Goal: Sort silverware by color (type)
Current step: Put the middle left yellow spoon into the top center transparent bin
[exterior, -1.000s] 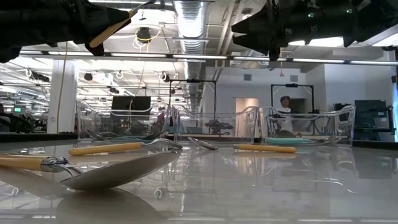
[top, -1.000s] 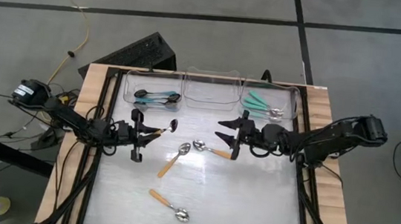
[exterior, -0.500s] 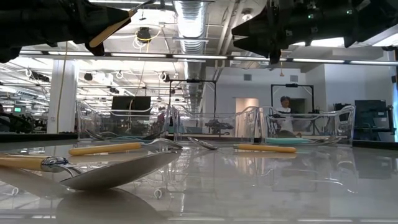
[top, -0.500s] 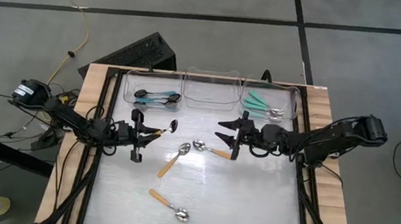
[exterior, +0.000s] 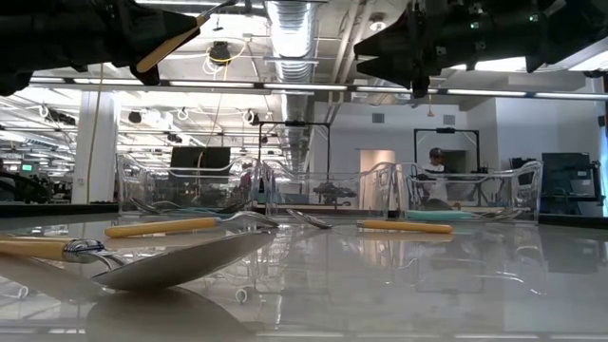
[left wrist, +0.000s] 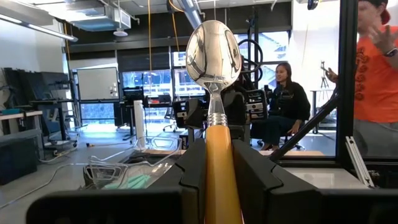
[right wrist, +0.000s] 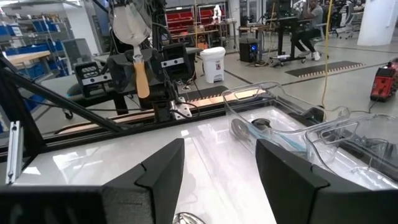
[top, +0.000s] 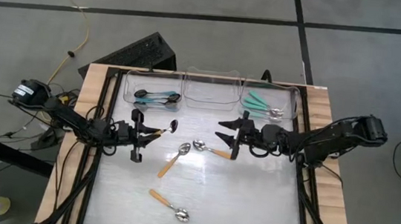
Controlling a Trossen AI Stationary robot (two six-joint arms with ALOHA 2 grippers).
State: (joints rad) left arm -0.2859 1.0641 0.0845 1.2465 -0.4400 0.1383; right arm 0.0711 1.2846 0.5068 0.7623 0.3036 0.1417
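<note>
Left end effector is gripping an orange-handled spoon by the handle, holding it above the counter at 9 o'clock, bowl pointing toward 3. Right end effector is hanging released, fingers spread, at 1 o'clock with nothing in it. Three orange-handled spoons are lying loose mid-counter. Blue-handled spoons are sitting in the 11 o'clock bin, teal-handled spoons in the 1 o'clock bin.
</note>
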